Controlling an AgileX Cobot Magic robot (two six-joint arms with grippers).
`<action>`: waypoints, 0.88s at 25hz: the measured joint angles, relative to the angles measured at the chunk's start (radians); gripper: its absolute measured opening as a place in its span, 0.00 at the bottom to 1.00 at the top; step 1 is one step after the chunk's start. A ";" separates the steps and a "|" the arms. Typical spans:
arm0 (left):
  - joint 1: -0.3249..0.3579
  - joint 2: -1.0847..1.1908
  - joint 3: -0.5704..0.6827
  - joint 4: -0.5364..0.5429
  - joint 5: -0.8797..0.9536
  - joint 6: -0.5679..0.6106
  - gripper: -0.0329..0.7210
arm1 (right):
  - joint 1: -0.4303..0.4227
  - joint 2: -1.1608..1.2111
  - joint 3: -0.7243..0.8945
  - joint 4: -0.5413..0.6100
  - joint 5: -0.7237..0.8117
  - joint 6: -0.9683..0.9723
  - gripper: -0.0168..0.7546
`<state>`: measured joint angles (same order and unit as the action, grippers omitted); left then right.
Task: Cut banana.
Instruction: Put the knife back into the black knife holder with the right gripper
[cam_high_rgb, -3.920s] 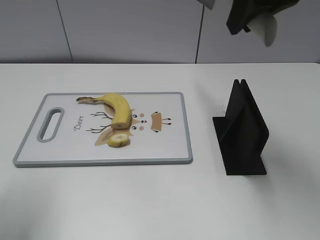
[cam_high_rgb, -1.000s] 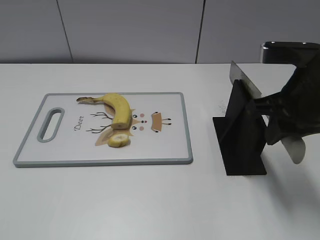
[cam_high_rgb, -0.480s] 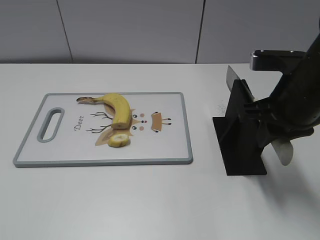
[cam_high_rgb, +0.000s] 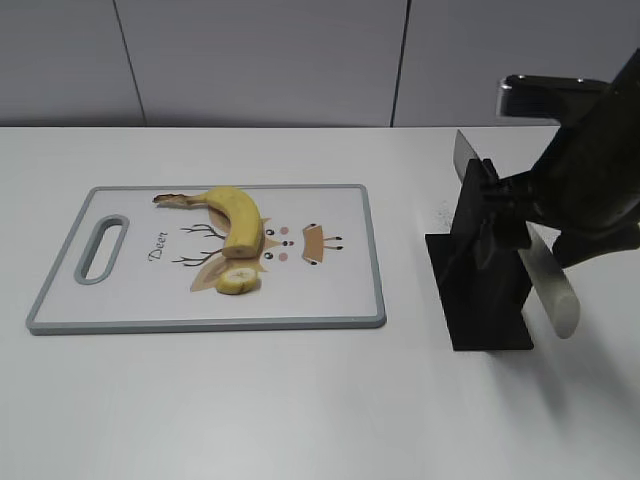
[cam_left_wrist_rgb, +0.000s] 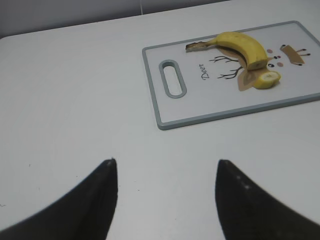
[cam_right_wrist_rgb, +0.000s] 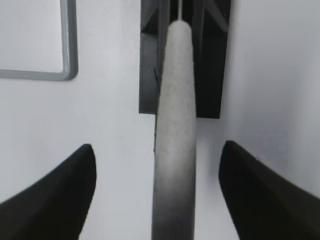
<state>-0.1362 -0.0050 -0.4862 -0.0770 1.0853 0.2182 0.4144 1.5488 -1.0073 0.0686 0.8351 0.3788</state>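
Note:
A yellow banana (cam_high_rgb: 234, 217) lies on the grey-rimmed cutting board (cam_high_rgb: 340, 285), with a cut-off end piece (cam_high_rgb: 238, 279) just in front of it; both also show in the left wrist view (cam_left_wrist_rgb: 245, 46). A knife with a pale grey handle (cam_high_rgb: 548, 279) sits in the black knife stand (cam_high_rgb: 482, 270), its blade tip (cam_high_rgb: 463, 152) poking out behind. My right gripper (cam_right_wrist_rgb: 157, 152) is open, its fingers on either side of the knife handle (cam_right_wrist_rgb: 175, 120) without touching it. My left gripper (cam_left_wrist_rgb: 165, 167) is open and empty over bare table, left of the board.
The board carries a deer drawing and a handle slot (cam_high_rgb: 100, 250) at its left end. White table (cam_high_rgb: 250, 400) all round; a grey wall stands behind.
The right arm came down from above to the stand with the knife, the blade went into the slot, and the fingers now stand apart from the handle. Banana and board are unmoved.

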 joint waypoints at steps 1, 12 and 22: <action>0.000 0.000 0.000 0.000 0.000 0.000 0.83 | 0.000 -0.005 -0.011 0.000 0.000 -0.007 0.80; 0.000 0.000 0.000 0.000 0.000 0.000 0.83 | 0.000 -0.239 -0.084 0.000 -0.015 -0.275 0.84; 0.001 0.000 0.000 0.000 0.000 0.000 0.83 | 0.000 -0.499 -0.046 0.004 0.076 -0.460 0.81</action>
<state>-0.1347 -0.0050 -0.4862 -0.0770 1.0853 0.2183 0.4144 1.0501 -1.0535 0.0725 0.9108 -0.0813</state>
